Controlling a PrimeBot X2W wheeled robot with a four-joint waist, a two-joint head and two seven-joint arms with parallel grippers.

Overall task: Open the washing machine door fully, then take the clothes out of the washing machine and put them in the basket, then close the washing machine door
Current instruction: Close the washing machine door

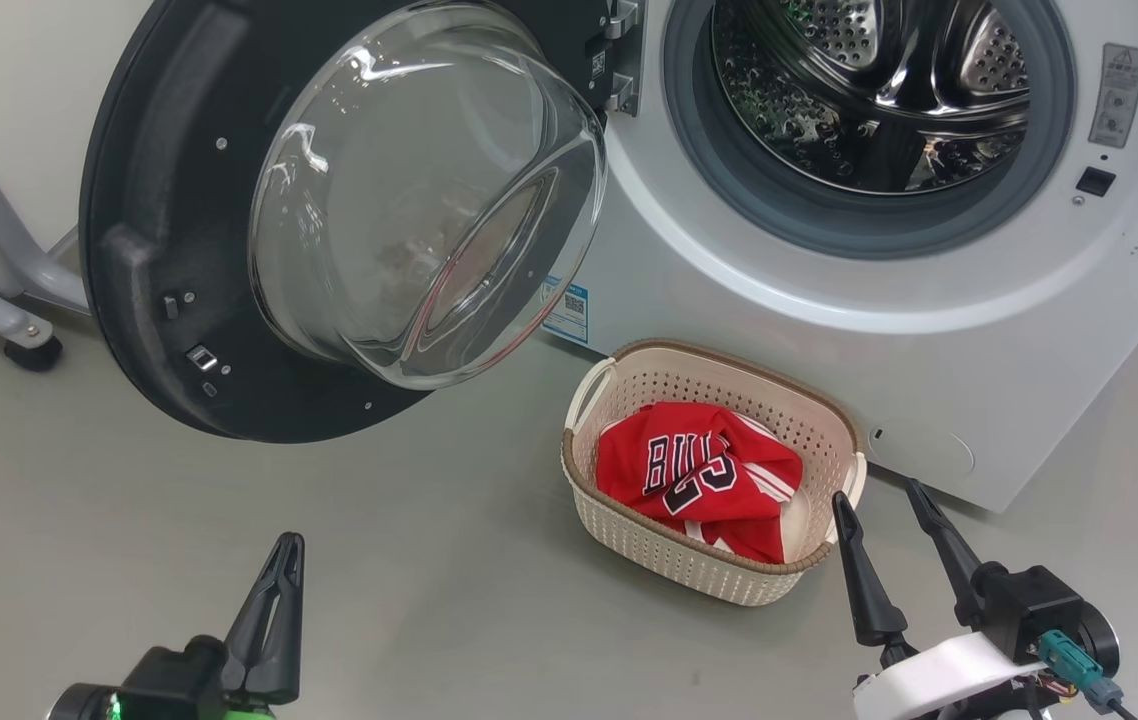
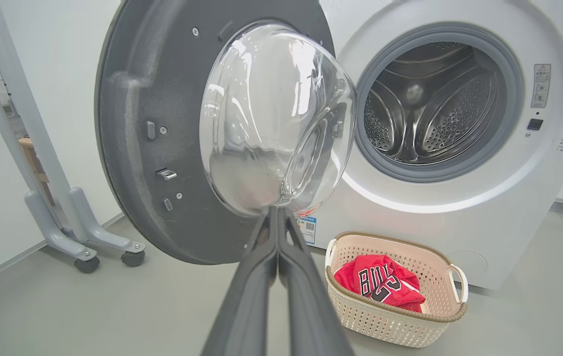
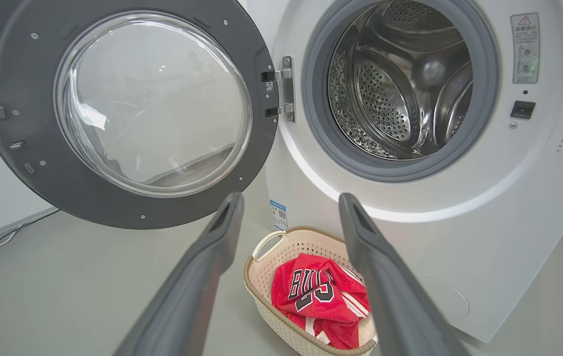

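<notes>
On the grey floor (image 1: 409,600), just in front of the big white front-loading washing machine (image 1: 829,330), sits the small cream perforated plastic basket with a brown woven-look rim (image 1: 729,578). It stands below and slightly left of the drum opening, near the small blue label (image 1: 567,312) on the machine's front. The red clothes with white trim (image 1: 699,470) lie crumpled inside the basket, with dark, white-edged jersey lettering facing up.

The large round black washing machine door (image 1: 179,200) is swung wide on its hinges at the left of the opening, so its inner face and bulging clear glass window (image 1: 429,190) turn towards the robot. Behind the grey rubber rim, the steel drum (image 1: 879,90) shows its perforated wall and ribs. A round flap (image 1: 919,452) sits low on the machine's front, right of the basket.

The left gripper (image 1: 287,545) hangs over bare floor at the near left, well apart from the basket. Its two dark fingers are pressed together with nothing between them. The right gripper (image 1: 877,492) is at the near right corner of the basket, with its fingers spread apart and holding nothing. At the far left stands a grey wheeled frame (image 1: 9,300) against the wall.
</notes>
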